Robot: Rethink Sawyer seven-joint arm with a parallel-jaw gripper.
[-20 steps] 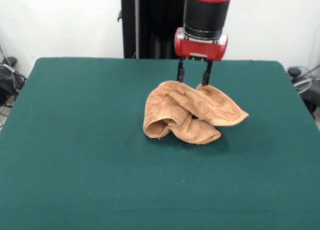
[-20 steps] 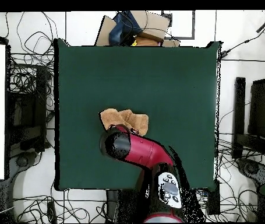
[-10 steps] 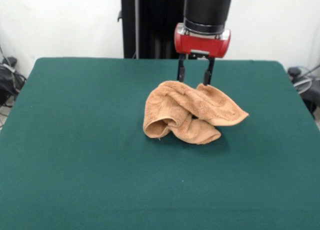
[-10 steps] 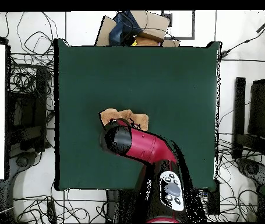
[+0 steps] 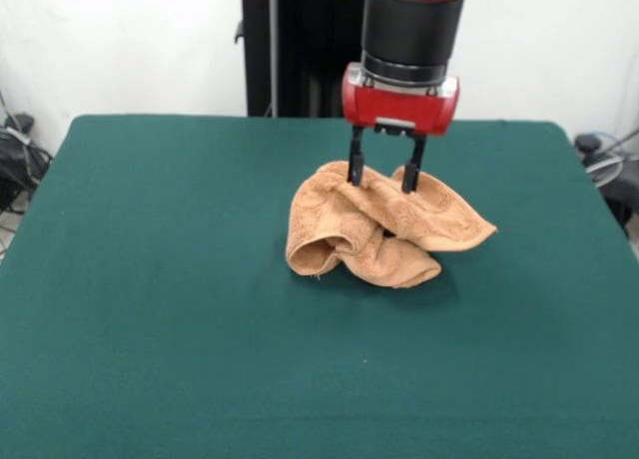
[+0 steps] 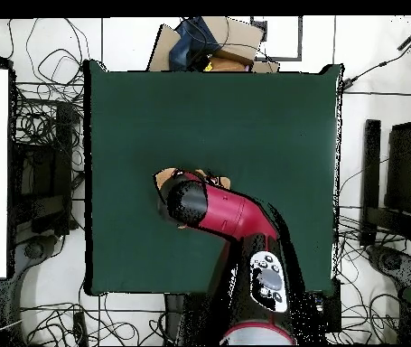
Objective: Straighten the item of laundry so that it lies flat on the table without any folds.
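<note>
Up front, nearest the camera, it's just bare green counter (image 5: 150,359), nothing on it. Move back toward the middle and you hit the towel (image 5: 379,229), sitting a bit right of centre in a crumpled heap: one fold rolled under on the left, a flap sticking out to the right, definitely not flat. Right above its far half is the pincer (image 5: 379,176), coming straight down from the red and black arm (image 5: 411,30), jaws spread apart and gripping nothing, with both fingertips still hovering above the top ridge of the bunch. From overhead, the arm covers most of the towel, so only a sliver peeks out.

My read: it's at the grab step, lining up on a raised fold. Next it'd need to clamp onto that ridge, then lift and drag it outward so the layers unroll. Risk is pinching several layers at once.
</note>
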